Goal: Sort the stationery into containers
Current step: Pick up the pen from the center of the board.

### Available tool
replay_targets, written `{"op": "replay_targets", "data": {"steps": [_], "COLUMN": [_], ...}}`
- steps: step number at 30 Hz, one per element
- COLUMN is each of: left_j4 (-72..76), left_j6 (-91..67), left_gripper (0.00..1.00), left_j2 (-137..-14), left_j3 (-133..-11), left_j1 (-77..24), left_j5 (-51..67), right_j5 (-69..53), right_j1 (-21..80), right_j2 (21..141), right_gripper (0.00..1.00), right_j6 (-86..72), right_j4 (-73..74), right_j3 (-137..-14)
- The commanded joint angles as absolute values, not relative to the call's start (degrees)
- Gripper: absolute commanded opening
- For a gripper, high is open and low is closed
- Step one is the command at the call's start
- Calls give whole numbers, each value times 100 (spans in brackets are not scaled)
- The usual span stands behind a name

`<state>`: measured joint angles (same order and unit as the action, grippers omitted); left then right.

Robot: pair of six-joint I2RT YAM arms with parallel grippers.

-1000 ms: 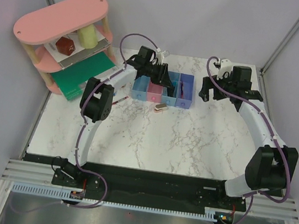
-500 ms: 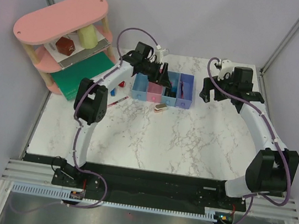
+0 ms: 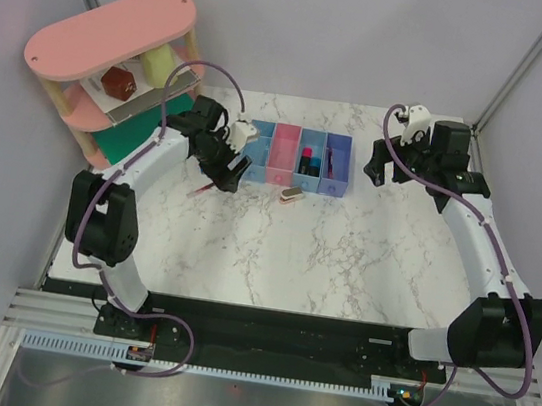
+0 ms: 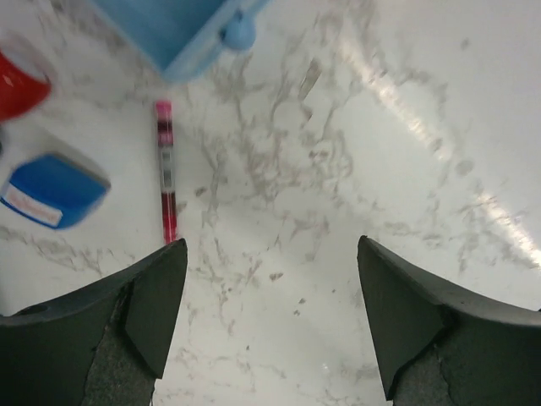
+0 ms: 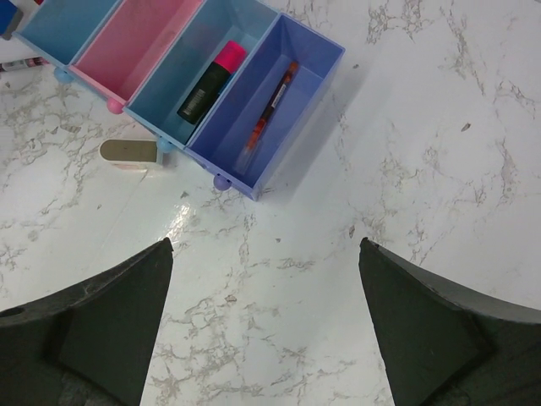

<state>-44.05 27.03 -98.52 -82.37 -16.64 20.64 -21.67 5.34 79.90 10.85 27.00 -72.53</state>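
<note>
L arm [image 3: 147, 167] rises from its base at lower left, elbow bent out to the left, forearm angling fwd & in twd centre. L claw [image 3: 226, 161] hangs at the far end, tipped down. In the wrist view its fingers [image 4: 139, 326] stand wide apart w/ nothing btwn them. R arm [image 3: 476, 230] arcs up the right side, elbow low, forearm running fwd & inward. R claw [image 3: 376, 165] points inward, only partly down, jaws spread wide, empty, well apart from L claw.

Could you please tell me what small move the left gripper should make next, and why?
Probably shift the open, empty left gripper sideways until the thin red pen sits between its jaws: it lies unsorted on the table, off-centre, ahead of one finger.
</note>
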Motion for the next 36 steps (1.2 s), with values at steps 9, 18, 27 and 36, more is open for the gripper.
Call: {"op": "replay_targets", "data": {"steps": [9,18,27,36], "left_j4": [-4412,-3903,-3691,-3665], "left_j6": [3621,3753,3736,3770], "left_gripper": [88,87,61,44], "left_j2": [-10327,-10643,-11021,-11074], "left_j3": [-7568,-7190,-7119,-6821], "left_j1": [-897,-747,-703,-703], "left_j5": [1134,1108,1169,1573], "right_j5": [-2558,-2584,-2988,-2988], "right_j1": [501,501,536,545], "right_j2": [7638,7629,7927,7928], "right_gripper": [98,98,98,98], "right_j6": [1222,1187,967,967], "right_j4": [2900,2892,2927,2918], "right_j3": [-7304,-7225,-6926,-6847]}}
